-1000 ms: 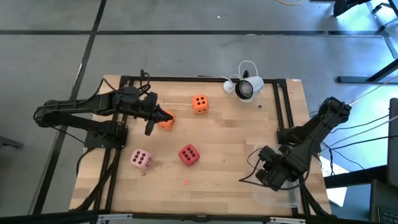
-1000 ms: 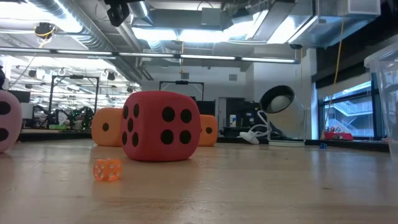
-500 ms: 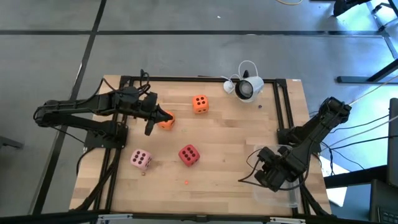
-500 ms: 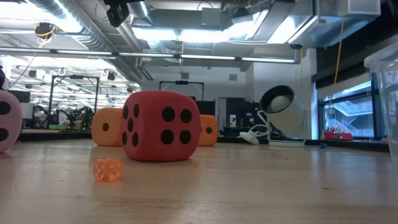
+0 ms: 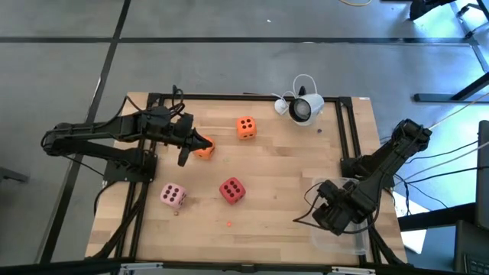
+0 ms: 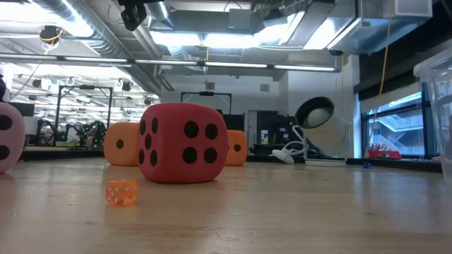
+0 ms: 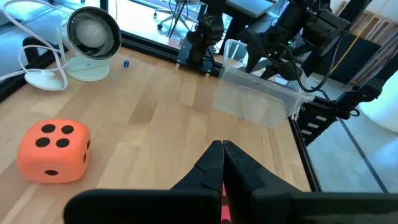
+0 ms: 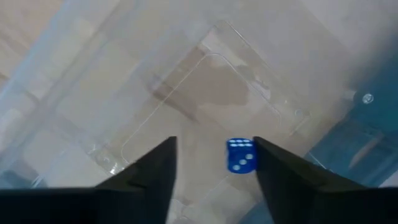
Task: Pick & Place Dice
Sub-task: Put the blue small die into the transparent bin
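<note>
A small blue cube die with white dots [image 8: 240, 155] is seen between the spread fingers of the right hand [image 8: 214, 163], over a clear plastic box [image 8: 205, 93] at the right front corner of the pale wooden worktop [image 5: 283, 168]; no long axis is shown by a cube. Four soft dice are spread on the worktop: a red one [image 5: 231, 189], a pale pink one [image 5: 173, 195], an orange one [image 5: 245, 127], and another orange one [image 5: 203, 147] just beside the left hand [image 5: 200, 143], whose fingers are pressed together. A tiny translucent orange die [image 6: 122, 192] lies nearer the front. A white desk lamp [image 5: 304, 108] stands at the back edge.
</note>
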`<state>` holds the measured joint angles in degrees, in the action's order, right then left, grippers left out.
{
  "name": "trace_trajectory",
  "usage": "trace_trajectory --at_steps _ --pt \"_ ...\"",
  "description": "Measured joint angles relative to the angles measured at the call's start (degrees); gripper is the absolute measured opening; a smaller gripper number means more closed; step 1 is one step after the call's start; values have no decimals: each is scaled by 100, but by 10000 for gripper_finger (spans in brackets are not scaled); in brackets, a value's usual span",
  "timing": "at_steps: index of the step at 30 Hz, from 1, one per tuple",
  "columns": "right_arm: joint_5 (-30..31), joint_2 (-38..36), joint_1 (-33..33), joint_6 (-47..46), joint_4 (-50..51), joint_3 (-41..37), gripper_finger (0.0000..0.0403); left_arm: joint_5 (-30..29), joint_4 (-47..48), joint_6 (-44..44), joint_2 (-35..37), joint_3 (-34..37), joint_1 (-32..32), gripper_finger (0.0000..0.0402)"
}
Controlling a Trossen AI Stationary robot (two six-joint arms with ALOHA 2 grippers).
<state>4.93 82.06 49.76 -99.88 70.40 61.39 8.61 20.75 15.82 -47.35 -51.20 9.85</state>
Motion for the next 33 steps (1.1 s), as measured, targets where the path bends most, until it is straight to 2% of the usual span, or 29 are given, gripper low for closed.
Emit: trace_trajectory --at_steps 5,9,11,15,18,22,25,28,31,33 --pt "46 0 0 -44 -253 0 283 3 0 88 0 0 0 4" --pt "-83 3 -3 -58 -218 0 302 3 1 91 0 0 -1 4" --pt "-215 21 -9 -136 -178 0 302 3 2 94 0 0 -1 4" --pt "62 0 46 -177 -334 0 292 8 2 163 0 0 0 4" --pt "-482 17 46 -408 106 -7 284 8 2 163 0 0 -1 4" --pt "-43 -88 168 -473 -335 2 276 6 2 163 0 0 -2 4" --pt "-626 -65 164 -939 269 -13 271 6 2 163 0 0 0 4" --pt "-235 -159 268 -1011 -274 5 269 6 2 156 0 0 0 4" --pt "-464 -179 299 -1478 223 -10 269 6 2 152 0 0 -2 4" --pt "-168 -206 363 -1486 -255 -17 269 3 2 152 0 0 0 4"
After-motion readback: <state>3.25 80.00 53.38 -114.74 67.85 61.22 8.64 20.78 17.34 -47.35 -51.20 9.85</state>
